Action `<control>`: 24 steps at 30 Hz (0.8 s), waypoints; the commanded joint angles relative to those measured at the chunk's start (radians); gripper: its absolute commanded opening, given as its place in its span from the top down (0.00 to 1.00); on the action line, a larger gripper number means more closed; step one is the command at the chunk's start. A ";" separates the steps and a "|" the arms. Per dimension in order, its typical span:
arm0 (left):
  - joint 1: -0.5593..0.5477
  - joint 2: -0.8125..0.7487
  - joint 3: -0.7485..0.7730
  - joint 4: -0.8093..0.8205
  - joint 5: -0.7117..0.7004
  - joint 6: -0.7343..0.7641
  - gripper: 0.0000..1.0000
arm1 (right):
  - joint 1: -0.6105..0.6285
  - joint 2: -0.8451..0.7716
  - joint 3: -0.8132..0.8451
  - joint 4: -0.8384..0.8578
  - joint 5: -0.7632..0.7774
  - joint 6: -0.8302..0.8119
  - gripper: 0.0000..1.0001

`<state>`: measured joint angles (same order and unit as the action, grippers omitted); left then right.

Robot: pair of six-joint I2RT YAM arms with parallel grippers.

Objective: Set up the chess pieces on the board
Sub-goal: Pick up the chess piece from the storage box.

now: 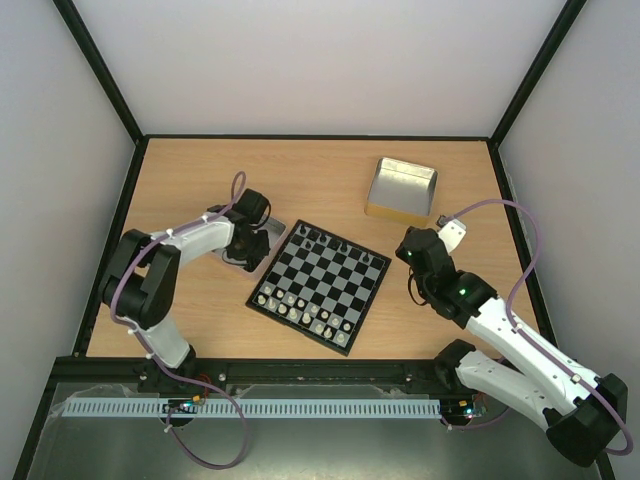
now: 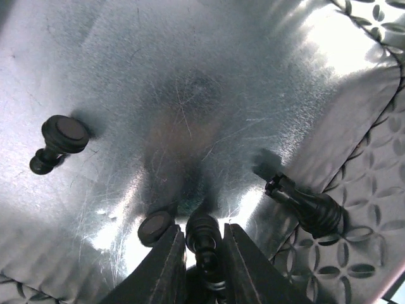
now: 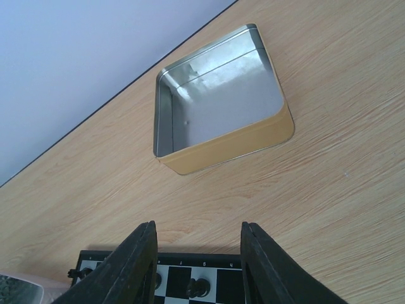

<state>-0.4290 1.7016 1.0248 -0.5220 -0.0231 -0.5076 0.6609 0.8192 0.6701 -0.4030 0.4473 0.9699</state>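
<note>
Supporting the board (image 1: 330,275) directly on the wooden table (image 1: 200,180), with an open gold-sided tin (image 1: 398,210) sitting apart beyond the board's far right side and a shiny metal tray (image 2: 158,76) lying just beside its left corner.

Walls: 3 plain white panels (image 1: 320,60), at the back and both sides.
Frame: black bars (image 1: 100,68) along the corners.
Table: light wood-grain top (image 1: 200,180), evenly lit, soft shadows.
Near edge: grey metal sheet (image 1: 350,452), white slotted strip (image 1: 300,408).

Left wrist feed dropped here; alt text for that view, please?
The left gripper pinches a small black chess piece on the floor of a shiny scratched metal tray. Three more black pieces lie nearby: one left, one beside the fingers, one by the right wall.
</note>
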 commanded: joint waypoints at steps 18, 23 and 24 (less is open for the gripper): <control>-0.034 -0.094 0.096 -0.052 -0.092 0.035 0.92 | -0.003 -0.003 -0.004 0.030 0.022 0.013 0.65; -0.103 -0.107 0.153 -0.056 -0.069 0.076 0.92 | -0.003 -0.006 -0.007 0.027 0.024 0.017 0.65; -0.126 -0.111 0.153 -0.039 -0.064 0.091 0.92 | -0.003 -0.008 -0.009 0.027 0.024 0.018 0.65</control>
<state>-0.4942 1.6184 1.1389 -0.5510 -0.0982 -0.4725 0.6609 0.8192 0.6701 -0.3897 0.4461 0.9699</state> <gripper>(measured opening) 0.082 0.352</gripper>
